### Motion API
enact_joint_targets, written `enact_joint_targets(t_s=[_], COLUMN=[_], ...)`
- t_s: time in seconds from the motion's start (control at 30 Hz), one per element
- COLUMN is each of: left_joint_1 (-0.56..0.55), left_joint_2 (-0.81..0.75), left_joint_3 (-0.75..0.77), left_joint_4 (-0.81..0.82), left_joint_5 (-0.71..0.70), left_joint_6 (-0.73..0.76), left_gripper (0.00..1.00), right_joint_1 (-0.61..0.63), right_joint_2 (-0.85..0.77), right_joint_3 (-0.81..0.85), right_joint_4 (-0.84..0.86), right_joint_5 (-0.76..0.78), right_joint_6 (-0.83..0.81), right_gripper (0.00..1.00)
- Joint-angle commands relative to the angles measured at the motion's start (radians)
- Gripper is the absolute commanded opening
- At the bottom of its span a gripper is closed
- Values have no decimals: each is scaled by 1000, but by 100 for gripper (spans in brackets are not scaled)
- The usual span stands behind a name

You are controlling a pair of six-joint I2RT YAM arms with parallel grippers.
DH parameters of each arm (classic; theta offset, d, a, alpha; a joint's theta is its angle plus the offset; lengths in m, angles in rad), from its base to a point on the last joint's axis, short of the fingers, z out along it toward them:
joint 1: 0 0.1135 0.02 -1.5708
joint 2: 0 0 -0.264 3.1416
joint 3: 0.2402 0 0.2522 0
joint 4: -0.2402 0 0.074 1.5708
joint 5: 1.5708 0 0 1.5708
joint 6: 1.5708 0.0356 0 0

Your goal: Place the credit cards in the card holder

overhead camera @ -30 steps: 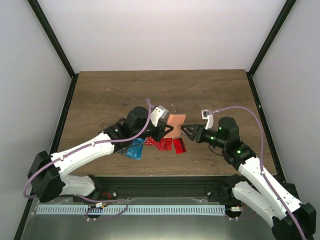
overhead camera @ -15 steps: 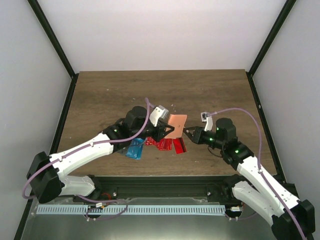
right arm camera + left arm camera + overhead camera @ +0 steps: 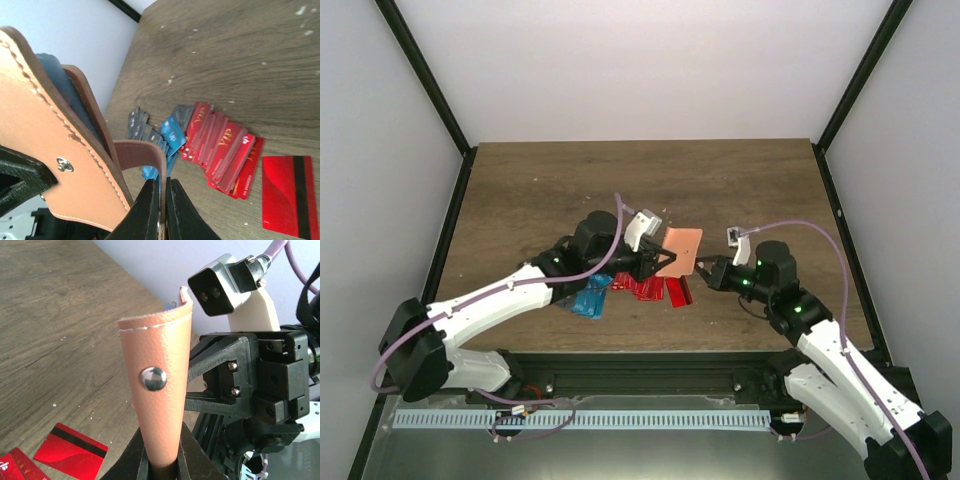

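The tan-pink card holder hangs in the air between both grippers, above the table. My left gripper is shut on its lower end, as the left wrist view shows with the holder standing up from the jaws. My right gripper is shut on a thin flap of the holder, pulling it open. A blue edge shows inside. Red cards, blue cards and dark grey cards lie fanned on the table below.
One red card with a black stripe lies apart to the right of the pile, also in the right wrist view and the left wrist view. Black frame posts stand at the table's sides.
The holder has shifted a little to the right with my left gripper. My right gripper, open before, has closed in on the holder's right edge and shut on its flap.
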Motion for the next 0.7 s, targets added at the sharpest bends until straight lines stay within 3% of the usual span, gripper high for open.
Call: enact_joint_targets(t_s=[0.0,0.13,0.33,0.67], left_joint_1=[9,25,82,135], left_joint_2=[83,203,414,807], left_joint_3=[11,56,132,386], left_joint_4=[95,144,202,138], left_joint_5=[21,75,141,236], left_joint_6=[-14,-32,-60,-40], left_gripper=[8,8,9,13], right_joint_1=[-3,-7,-52,-171], right_joint_2=[-8,56,163,370], right_joint_3=[30,38,30,-22], right_joint_4=[-109,-148,-120,64], right_joint_5=[145,264,302,205], right_joint_6=[53,103,107,90], right_gripper=[1,1,1,1])
